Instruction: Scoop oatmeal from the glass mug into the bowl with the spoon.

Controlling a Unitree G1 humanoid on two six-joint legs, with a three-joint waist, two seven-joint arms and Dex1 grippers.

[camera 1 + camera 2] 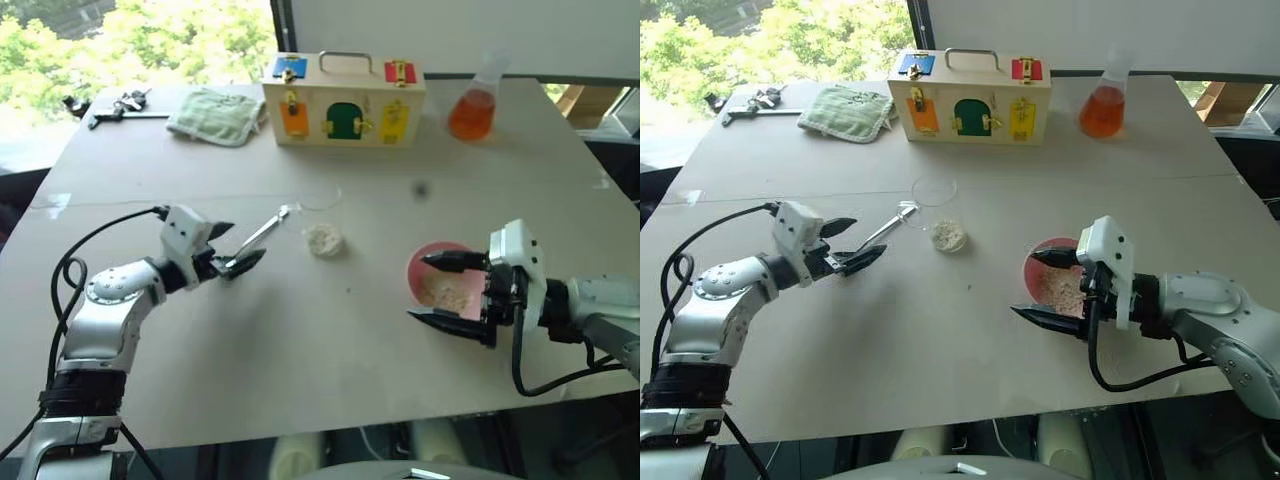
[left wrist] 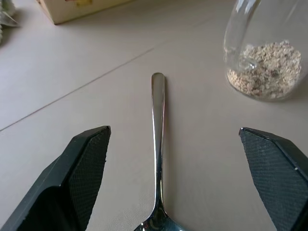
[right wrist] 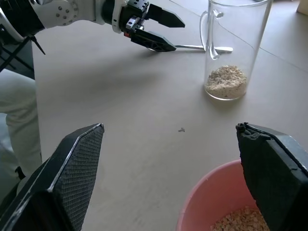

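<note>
My left gripper, wide open and empty, points along the spoon (bowl end nearest), left of centre frame.

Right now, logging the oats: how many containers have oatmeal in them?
2: the glass mug mid-table beside the spoon, and the pink bowl by the right gripper.

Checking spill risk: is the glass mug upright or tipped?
Upright: the glass mug stands on the table, oatmeal settled at its bottom.
</note>
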